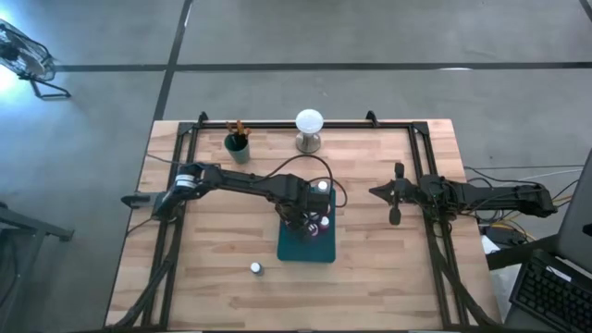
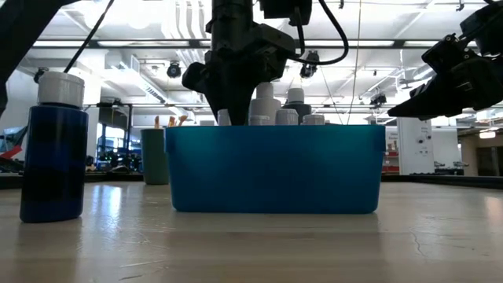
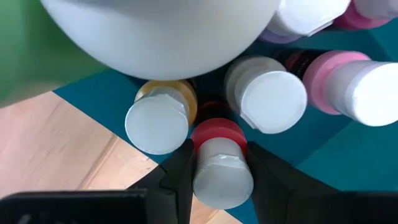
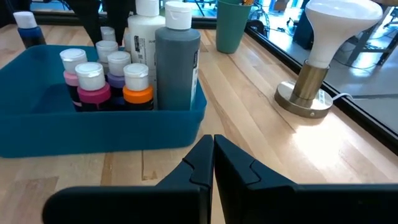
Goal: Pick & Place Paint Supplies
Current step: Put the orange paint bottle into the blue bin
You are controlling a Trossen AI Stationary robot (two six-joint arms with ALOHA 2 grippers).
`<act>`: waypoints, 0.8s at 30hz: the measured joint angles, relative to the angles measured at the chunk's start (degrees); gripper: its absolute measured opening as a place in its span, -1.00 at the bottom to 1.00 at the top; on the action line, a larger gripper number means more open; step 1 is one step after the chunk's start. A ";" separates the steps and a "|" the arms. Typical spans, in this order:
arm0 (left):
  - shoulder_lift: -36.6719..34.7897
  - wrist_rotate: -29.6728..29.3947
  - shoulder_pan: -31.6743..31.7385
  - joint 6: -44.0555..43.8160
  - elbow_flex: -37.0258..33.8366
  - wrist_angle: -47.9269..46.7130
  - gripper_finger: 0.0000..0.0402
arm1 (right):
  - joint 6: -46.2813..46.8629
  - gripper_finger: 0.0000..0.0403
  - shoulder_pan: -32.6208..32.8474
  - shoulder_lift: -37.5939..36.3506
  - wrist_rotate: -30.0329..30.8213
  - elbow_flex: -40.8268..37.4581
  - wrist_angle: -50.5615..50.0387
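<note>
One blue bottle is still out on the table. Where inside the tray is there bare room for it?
The tray's half away from the teal cup is bare floor. The cup-side end is crowded with bottles, where the left gripper holds a red bottle.

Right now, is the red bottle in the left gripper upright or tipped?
Upright: the red bottle stands cap-up between the left gripper fingers, inside the teal tray.

Nothing here can be read from where I stand: the tall white bottle (image 4: 145, 38) in the teal tray (image 4: 99, 134) carries a label with small dark print, but the letters are too fine to make out, and no other marking shows.
</note>
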 joint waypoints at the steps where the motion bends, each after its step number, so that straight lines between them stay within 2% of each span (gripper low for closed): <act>1: 0.00 0.00 0.00 0.00 0.00 0.20 -0.40 | 0.09 -0.96 -0.01 0.00 0.00 0.00 0.02; 17: -0.24 1.34 0.13 0.48 -1.79 1.21 -0.39 | 0.06 -0.96 0.00 0.00 0.00 0.00 0.00; 24: -0.33 2.21 0.17 0.22 -1.79 1.50 -0.08 | -0.01 -0.96 0.00 0.00 0.00 0.00 0.02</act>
